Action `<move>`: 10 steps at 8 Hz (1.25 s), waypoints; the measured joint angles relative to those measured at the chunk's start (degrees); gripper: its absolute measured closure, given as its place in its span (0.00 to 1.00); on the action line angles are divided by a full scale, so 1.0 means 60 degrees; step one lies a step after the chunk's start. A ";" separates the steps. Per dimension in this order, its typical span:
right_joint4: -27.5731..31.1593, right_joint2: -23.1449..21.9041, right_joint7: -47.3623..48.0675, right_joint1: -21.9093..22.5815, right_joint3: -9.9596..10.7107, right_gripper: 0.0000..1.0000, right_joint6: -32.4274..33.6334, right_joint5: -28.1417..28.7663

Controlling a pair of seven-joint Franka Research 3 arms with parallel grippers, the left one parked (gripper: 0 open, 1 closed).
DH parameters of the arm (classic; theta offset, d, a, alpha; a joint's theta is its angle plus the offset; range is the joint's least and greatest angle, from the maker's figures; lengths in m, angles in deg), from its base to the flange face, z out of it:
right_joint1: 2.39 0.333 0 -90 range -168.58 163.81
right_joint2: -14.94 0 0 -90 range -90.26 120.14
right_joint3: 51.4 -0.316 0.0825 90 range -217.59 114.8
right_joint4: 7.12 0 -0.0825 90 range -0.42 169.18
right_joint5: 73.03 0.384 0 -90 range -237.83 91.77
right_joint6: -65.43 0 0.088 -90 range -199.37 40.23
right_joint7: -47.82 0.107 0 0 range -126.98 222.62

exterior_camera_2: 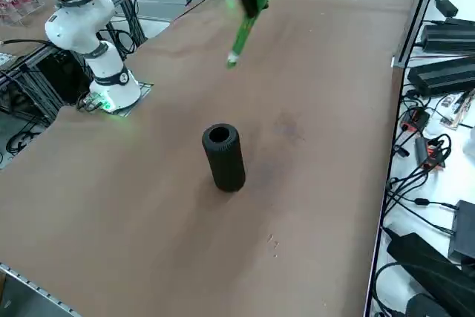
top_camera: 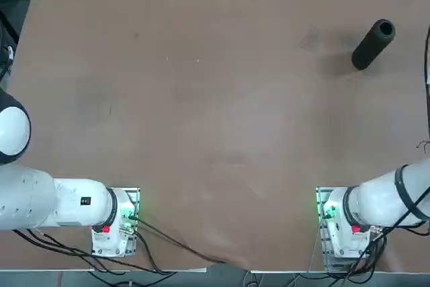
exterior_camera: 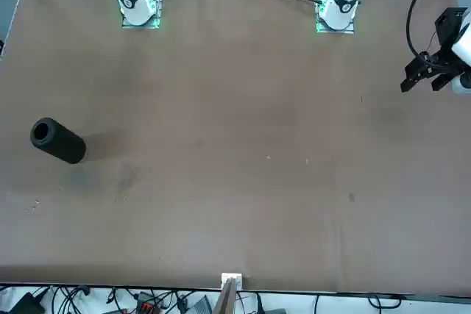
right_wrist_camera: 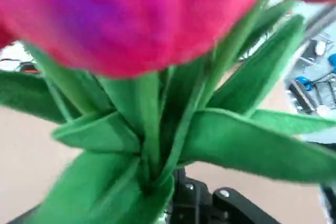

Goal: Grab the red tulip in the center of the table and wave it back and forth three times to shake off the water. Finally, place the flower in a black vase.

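The right gripper (right_wrist_camera: 181,195) is clamped on the red tulip (right_wrist_camera: 149,124), whose leaves spread around it. The black vase (top_camera: 373,44) stands at the top view's upper right.

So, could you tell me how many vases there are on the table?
1: the black vase, upright on the table, near its far right corner as the robot sees it.

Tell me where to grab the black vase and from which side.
Take the black vase around its straight wall at mid-height, coming in level from any side: it stands upright with nothing near, and the round mouth should stay free. The right gripper, above the table, is shut on the tulip stems.
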 joint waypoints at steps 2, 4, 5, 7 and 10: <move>-0.0006 0.0009 0.2595 0.1829 -0.0345 0.85 0.0278 -0.0812; -0.0012 0.0015 0.5431 0.3616 -0.0431 0.85 0.0919 -0.1474; -0.0015 0.0013 0.6425 0.4118 -0.0435 0.85 0.1367 -0.1700; -0.0023 -0.0040 0.6935 0.4174 -0.0277 0.85 0.1958 -0.1844; -0.0027 -0.0242 0.4677 0.3071 0.0736 0.85 0.1882 -0.2248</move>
